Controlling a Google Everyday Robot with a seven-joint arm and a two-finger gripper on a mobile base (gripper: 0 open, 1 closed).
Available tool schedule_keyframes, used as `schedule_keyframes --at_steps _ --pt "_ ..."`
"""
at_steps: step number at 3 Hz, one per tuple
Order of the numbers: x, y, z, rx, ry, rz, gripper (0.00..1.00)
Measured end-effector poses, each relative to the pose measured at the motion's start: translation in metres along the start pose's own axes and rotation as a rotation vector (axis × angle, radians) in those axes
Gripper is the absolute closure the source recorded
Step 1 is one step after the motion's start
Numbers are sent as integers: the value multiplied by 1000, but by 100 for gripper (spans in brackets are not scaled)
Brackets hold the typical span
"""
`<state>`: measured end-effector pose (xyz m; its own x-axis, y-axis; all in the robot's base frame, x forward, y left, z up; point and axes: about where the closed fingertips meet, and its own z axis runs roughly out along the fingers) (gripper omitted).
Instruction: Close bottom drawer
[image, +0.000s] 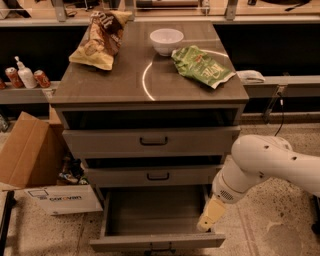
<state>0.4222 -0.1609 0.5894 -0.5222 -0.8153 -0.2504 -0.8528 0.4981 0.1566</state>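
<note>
Three drawer fronts are stacking up in the cabinet (125, 80), and the bottom drawer (125, 243) is standing pulled well out toward the near side. Its flat front is facing near, with the long axis of that front running left to right; its small black handle (160, 249) is sitting at the very bottom edge of the view. The middle drawer (157, 176) and the top drawer (150, 141) are sitting further back above it.

The gripper (210, 217) is hanging at the right side of the bottom drawer, just beside its right wall and pointing down and to the left; whether it is wide or narrow cannot be told. The white arm (270, 165) is reaching in from the right.

On the cabinet top, a white bowl (166, 40) is resting between a brown chip bag (100, 37) and a green chip bag (201, 65). A cardboard box (30, 150) is leaning at the left.
</note>
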Motion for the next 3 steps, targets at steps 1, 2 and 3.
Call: schedule_keyframes --at_steps 1,2,3 --pt "12 -5 65 -85 -50 15 0" --pt "12 -5 65 -85 -50 15 0" --pt "17 -10 88 -81 -11 -2 0"
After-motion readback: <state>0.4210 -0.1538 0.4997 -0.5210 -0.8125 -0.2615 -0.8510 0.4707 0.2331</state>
